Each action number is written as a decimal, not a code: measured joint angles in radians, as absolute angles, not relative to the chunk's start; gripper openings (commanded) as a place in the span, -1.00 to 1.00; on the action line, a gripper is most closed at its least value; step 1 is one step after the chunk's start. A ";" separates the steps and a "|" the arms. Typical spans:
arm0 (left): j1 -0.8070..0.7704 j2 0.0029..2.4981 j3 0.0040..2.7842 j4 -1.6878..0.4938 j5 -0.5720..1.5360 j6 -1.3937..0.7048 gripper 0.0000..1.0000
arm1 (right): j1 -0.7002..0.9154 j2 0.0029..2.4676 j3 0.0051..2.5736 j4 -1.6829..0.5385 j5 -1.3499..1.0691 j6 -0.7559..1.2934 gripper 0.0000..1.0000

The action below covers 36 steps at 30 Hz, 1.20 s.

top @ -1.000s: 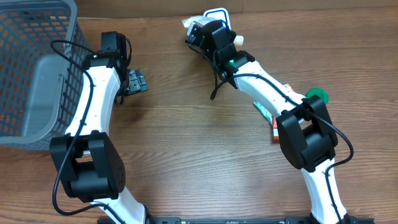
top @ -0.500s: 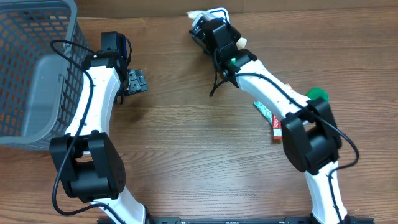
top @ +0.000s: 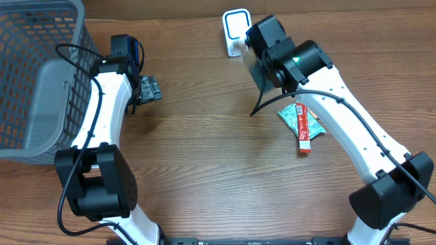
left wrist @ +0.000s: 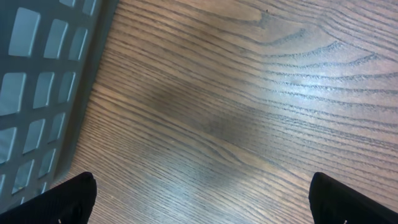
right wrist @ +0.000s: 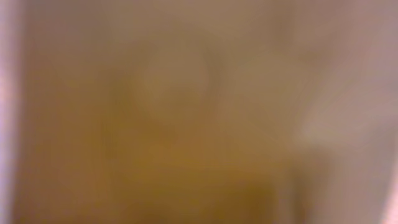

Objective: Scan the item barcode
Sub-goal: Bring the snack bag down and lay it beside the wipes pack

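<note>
Scan not confirmable as done. The right gripper (top: 248, 52) sits just beside the white blue-rimmed barcode scanner (top: 236, 24). Its jaws are hidden from overhead and the wrist view is 1 blur, so I cannot tell grip or contents. 2 candidate items, a green flat packet (top: 294, 116) and a red tube (top: 304, 139), lie on the table apart from it. The left gripper (left wrist: 208, 202) gapes wide, empty.
</note>
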<state>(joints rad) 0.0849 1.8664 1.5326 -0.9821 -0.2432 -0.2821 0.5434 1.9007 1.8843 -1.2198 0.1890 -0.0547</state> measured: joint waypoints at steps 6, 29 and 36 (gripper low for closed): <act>0.085 1.866 1.533 -0.982 -0.243 -0.282 1.00 | 0.519 1.930 1.781 -1.300 -0.022 -0.017 -0.48; 0.085 1.866 1.533 -0.982 -0.243 -0.282 0.99 | 0.440 1.931 1.706 -1.291 -0.071 0.012 1.00; 0.085 1.866 1.533 -0.982 -0.243 -0.282 1.00 | 0.440 1.931 1.706 -1.288 -0.071 0.023 1.00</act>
<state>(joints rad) 0.0849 1.8664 1.5326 -0.9821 -0.2432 -0.2825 0.4400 1.9312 1.7061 -1.2881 -0.0708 0.0235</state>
